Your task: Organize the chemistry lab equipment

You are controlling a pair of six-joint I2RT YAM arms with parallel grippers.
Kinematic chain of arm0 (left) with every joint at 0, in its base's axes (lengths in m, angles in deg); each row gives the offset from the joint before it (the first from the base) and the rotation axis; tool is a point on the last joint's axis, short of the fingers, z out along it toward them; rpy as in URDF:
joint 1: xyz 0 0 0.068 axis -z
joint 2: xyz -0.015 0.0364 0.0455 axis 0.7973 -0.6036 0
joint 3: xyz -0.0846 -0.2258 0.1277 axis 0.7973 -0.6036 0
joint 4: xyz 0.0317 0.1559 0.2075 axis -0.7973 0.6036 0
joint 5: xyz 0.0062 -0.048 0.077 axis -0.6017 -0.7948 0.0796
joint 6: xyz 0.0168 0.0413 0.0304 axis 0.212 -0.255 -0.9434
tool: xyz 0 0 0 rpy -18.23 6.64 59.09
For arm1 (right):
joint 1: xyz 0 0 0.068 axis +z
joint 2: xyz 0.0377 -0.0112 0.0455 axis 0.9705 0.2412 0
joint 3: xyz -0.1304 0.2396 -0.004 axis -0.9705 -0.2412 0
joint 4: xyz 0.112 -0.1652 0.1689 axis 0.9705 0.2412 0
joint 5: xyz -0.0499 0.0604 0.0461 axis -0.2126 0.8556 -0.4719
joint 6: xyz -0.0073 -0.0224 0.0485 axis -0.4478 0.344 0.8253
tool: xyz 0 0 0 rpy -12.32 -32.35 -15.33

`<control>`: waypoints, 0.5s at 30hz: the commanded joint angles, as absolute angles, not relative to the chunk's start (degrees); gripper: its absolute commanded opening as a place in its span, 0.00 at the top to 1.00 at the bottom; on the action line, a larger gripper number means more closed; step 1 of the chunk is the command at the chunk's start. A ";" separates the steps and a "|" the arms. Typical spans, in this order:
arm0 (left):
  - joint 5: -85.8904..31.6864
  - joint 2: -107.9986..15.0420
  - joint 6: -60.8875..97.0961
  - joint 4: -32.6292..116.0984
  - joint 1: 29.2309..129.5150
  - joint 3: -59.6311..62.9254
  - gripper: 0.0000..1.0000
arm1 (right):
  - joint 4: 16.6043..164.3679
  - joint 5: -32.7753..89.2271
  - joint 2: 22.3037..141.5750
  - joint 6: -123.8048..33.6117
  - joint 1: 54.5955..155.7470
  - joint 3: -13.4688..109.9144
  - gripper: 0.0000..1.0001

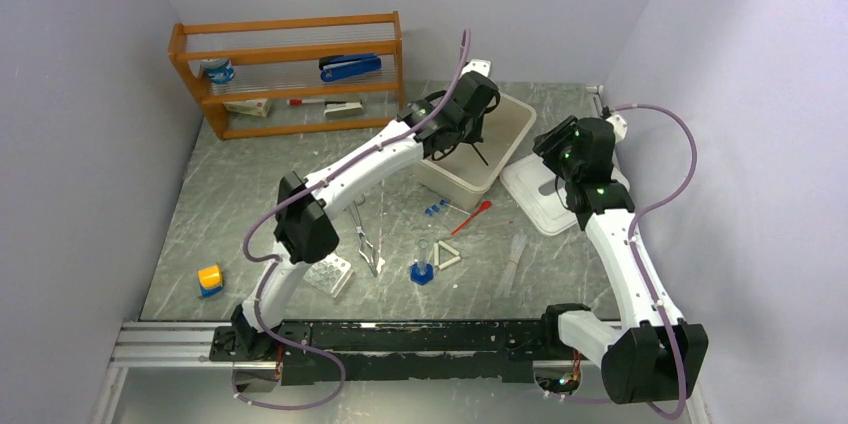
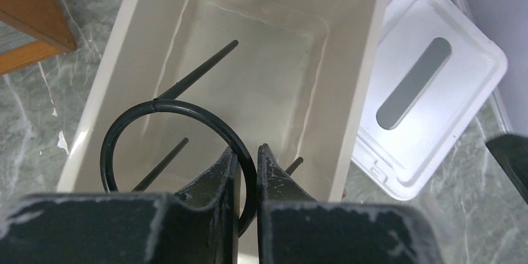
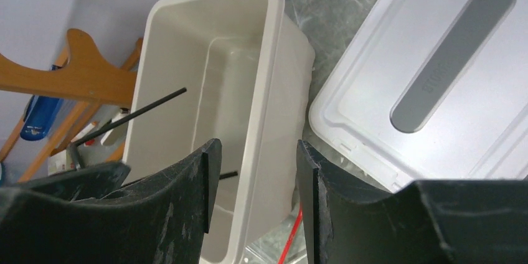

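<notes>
Black wire tripod [image 2: 180,106] sits pinched in the left tool [image 2: 248,152] over the bin [image 2: 367,58]; right tool [image 3: 256,146] gapes.

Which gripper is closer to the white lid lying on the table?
Right. The right gripper hangs open at the edge of the white lid, beside the bin; the left gripper is over the bin, shut on the black tripod.

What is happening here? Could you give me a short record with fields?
left end effector: shut on the wire tripod, held over the bin
bin: white, open, nothing else seen inside
lid: off, lying flat on the table beside the bin
right end effector: open, empty, above the bin and lid
loose on table: metal tongs, red dropper, white triangle, blue-capped vials, holed rack
</notes>
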State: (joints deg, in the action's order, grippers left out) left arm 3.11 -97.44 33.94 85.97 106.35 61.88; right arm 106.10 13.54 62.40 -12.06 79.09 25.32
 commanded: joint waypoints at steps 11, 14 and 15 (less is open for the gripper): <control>10.56 -106.12 34.91 79.47 106.82 61.74 0.95 | 106.45 15.88 58.82 -11.13 78.58 21.38 0.49; 10.86 -107.42 35.21 79.40 106.75 61.48 0.95 | 107.43 16.51 59.02 -11.11 78.59 21.65 0.49; 10.34 -107.74 35.26 79.09 106.75 61.50 0.95 | 108.05 16.97 59.18 -10.93 78.55 21.94 0.49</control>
